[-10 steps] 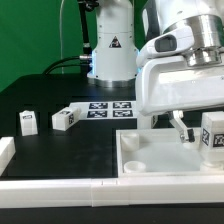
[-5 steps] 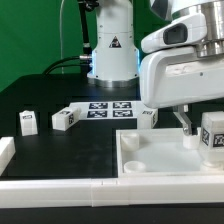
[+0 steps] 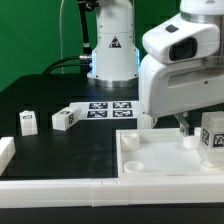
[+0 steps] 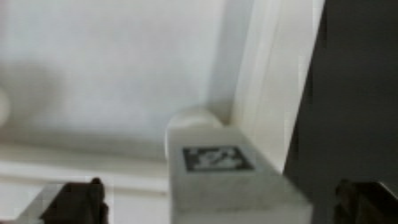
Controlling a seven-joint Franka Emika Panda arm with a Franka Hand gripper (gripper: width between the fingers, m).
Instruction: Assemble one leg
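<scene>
A leg [image 3: 213, 136], a small white block with a tag, stands at the right end of the large flat white tray-like piece [image 3: 160, 158]. My gripper [image 3: 185, 128] hangs just to the exterior view's left of it, under the big white arm. In the wrist view the leg [image 4: 222, 165] lies between my two dark fingertips [image 4: 75, 200], which stand wide apart and do not touch it. The gripper [image 4: 221, 208] is open and holds nothing. Two more legs [image 3: 28, 122] [image 3: 65, 118] lie on the black table at the exterior view's left.
The marker board [image 3: 110, 105] lies at the back middle in front of the arm's base [image 3: 110, 55]. A white rail [image 3: 60, 190] runs along the front edge. A white block [image 3: 5, 150] sits at the far left.
The arm has turned the gripper and raised it a little, keeping it beside the leg standing on the tray-like piece. A leg by the marker board is now partly hidden behind the arm.
</scene>
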